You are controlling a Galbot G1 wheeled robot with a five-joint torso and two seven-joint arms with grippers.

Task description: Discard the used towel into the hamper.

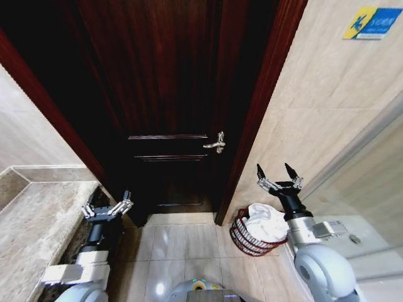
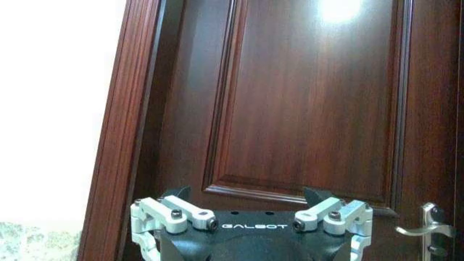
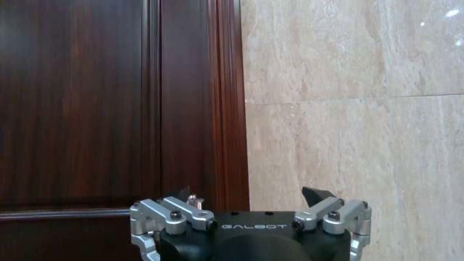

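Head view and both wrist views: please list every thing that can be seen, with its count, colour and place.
hamper: one, dark reddish-brown wire, on the floor by the door frame, below the right gripper.
towel: one, white, lying inside the hamper.
door: one, dark brown wood, straight ahead.
door handle: one, silver, on the door's right edge.
sign: one, blue and yellow, high on the right wall.
wall tiles: beige, right of the door frame.
counter: one, speckled grey stone, at the left.
left gripper: one, black and silver, open, raised beside the counter.
right gripper: one, black and silver, open, above the hamper.
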